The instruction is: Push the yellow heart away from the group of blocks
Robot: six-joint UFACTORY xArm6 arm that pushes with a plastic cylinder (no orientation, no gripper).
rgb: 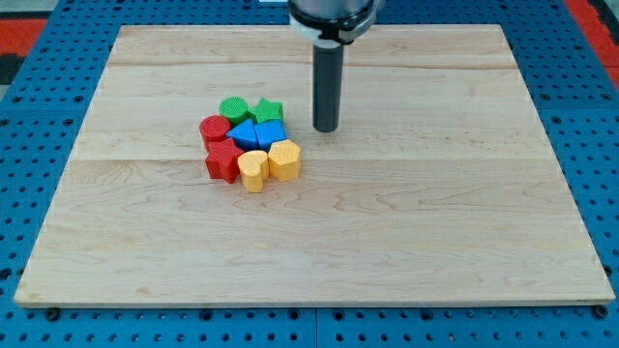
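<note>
The yellow heart (252, 170) lies at the lower edge of a tight group of blocks left of the board's middle. It touches a second yellow block (285, 159) on its right and a red star (223, 162) on its left. My tip (326, 130) rests on the board to the upper right of the group, a short gap right of the blue cube (273, 133). It touches no block.
The group also holds a green round block (233, 107), a green star (268, 109), a red round block (214, 129) and a blue triangle (246, 134). The wooden board (406, 242) lies on a blue perforated base.
</note>
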